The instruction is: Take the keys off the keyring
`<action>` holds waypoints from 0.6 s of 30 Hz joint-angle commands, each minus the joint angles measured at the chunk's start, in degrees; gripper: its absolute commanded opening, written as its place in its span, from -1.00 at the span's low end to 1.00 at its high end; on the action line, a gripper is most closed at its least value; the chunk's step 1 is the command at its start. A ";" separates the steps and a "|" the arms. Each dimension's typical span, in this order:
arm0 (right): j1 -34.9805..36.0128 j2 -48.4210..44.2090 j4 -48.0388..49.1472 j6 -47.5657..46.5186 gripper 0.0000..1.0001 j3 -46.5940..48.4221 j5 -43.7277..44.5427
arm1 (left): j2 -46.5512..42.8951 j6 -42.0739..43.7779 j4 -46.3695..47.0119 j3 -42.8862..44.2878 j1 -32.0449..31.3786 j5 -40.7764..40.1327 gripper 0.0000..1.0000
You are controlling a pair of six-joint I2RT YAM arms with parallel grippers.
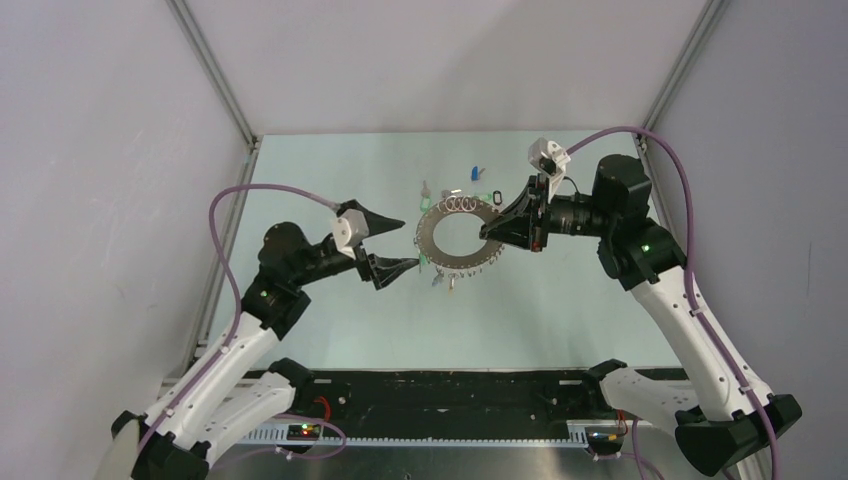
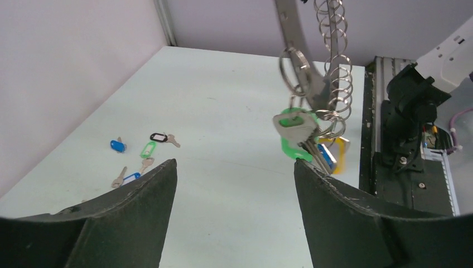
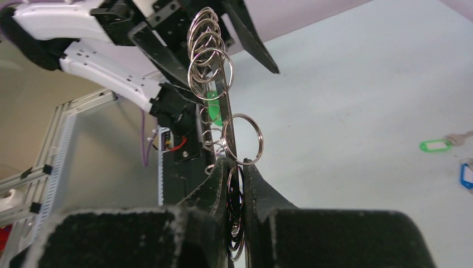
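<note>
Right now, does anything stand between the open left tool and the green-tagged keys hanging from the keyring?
Nothing visible does. The left tool is open; the green-tagged keys hang from the keyring just past one fingertip, nothing between. The right tool holds the keyring up.

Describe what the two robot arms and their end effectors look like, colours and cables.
Both have white shells on the lower links and black joints: left arm, right arm. A purple cable runs along each, and a small green light glows on a black joint. The left end effector and right end effector have matte black tapered fingers, with a white camera mount behind.
</note>
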 commanded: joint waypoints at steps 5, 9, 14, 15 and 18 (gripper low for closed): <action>0.00 -0.09 3.01 2.86 -1.00 3.31 -8.41 | 5.04 0.50 1.46 3.77 0.02 7.49 0.58; 0.34 0.78 4.42 3.68 -1.00 3.28 -9.04 | 6.25 0.24 1.46 4.67 -0.30 10.73 0.58; 0.53 1.24 4.96 3.92 -1.00 3.30 -8.79 | 5.19 1.02 1.46 3.80 -0.63 12.83 0.58; 0.49 1.22 4.96 3.92 -1.00 3.26 -8.72 | 4.84 1.38 1.46 3.59 -0.68 13.13 0.59; 0.49 1.29 5.01 3.90 -1.00 3.31 -8.44 | 2.89 2.27 1.46 2.11 -0.81 14.17 0.63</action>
